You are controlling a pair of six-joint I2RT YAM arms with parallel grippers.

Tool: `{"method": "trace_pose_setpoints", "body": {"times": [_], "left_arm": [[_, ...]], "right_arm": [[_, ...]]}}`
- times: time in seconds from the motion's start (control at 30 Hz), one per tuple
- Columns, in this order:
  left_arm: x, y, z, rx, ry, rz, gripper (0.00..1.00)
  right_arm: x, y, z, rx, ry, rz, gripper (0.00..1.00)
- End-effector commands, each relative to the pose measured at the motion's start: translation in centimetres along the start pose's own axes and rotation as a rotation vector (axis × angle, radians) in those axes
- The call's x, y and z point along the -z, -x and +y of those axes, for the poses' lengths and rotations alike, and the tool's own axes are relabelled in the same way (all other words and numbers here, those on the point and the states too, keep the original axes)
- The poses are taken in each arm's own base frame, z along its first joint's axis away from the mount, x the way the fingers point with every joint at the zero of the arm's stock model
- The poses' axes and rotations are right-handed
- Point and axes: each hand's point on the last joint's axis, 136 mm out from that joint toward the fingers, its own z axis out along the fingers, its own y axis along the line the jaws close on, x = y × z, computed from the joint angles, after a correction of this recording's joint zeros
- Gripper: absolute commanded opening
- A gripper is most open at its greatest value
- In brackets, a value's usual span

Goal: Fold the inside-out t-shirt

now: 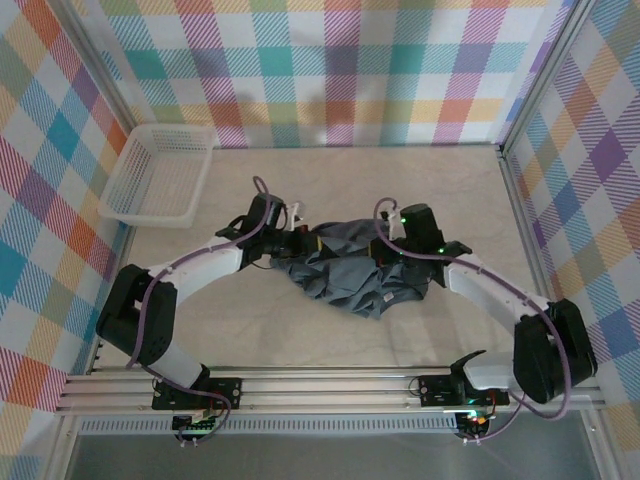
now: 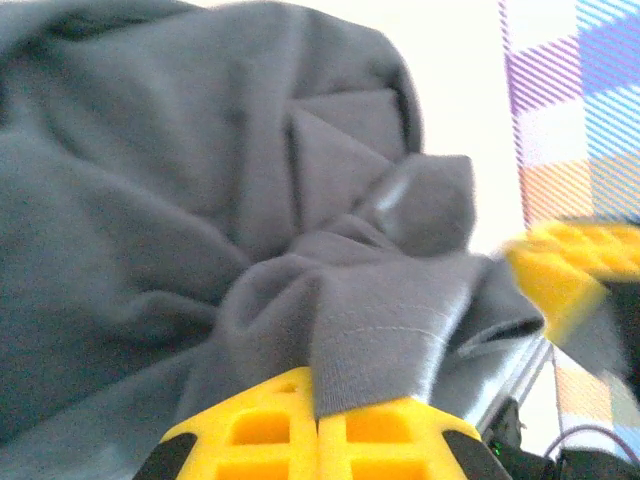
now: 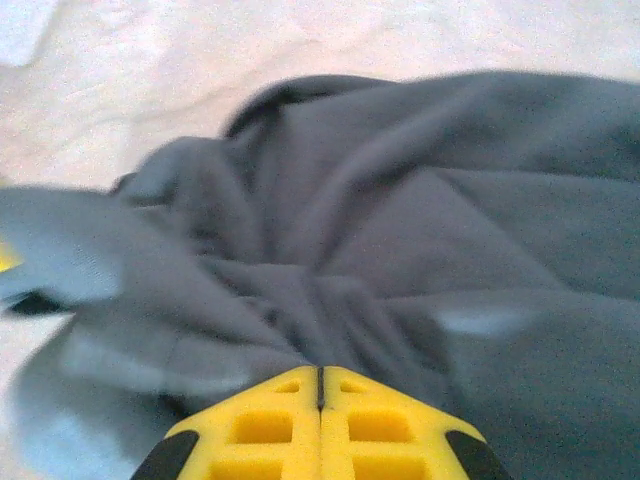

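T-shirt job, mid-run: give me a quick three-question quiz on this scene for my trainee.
1. True or false: the t-shirt lies spread flat on the table.
2. Where is the white basket? A) at the far left of the table B) between the two arms C) on top of the shirt
3. Fill in: the left hand and the right hand are both ___ on the cloth.
Key: 1 false, it is bunched up; 2 A; 3 shut.
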Motion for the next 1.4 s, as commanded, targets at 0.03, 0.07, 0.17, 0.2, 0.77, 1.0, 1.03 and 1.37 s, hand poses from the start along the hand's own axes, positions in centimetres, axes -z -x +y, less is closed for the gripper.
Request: {"method": "trace_pose_setpoints", "body": {"times": [0.03, 0.07, 0.17, 0.2, 0.77, 1.0, 1.03, 1.37], "left_arm": [[-2.5, -0.1, -1.9, -0.017, -0.088, 0.049, 0.00], [-2.9, -0.1, -1.9, -0.008, -0.088, 0.053, 0.00], [-3.5, 0.0, -1.8, 0.003, -0.087, 0.047, 0.00], [-3.5, -0.1, -1.7, 0.007, -0.087, 0.047, 0.00], [-2.9, -0.3, -1.6, -0.020, -0.065, 0.047, 0.00], [-1.9, -1.1, -1.6, -0.181, -0.039, 0.092, 0.00], [-1.8, -1.1, -1.8, -0.187, -0.042, 0.098, 0.00], [-2.7, -1.1, -2.5, -0.145, -0.111, 0.102, 0.00]], "right_arm": [[-0.4, -1.6, -0.5, -0.104, 0.057, 0.088, 0.18], [0.2, -1.5, -0.3, -0.116, 0.056, 0.092, 0.30], [3.0, -0.7, 0.7, -0.158, 0.048, 0.026, 0.37], [4.0, -0.5, 1.1, -0.165, 0.028, -0.014, 0.37], [3.8, 1.8, 4.7, -0.105, -0.269, 0.067, 0.50], [2.1, 2.1, 4.7, 0.887, -0.054, -0.111, 0.48], [2.5, 3.0, 3.9, 0.859, -0.032, -0.132, 0.48], [3.8, 1.8, 7.0, 0.799, 0.610, -0.006, 0.57]]}}
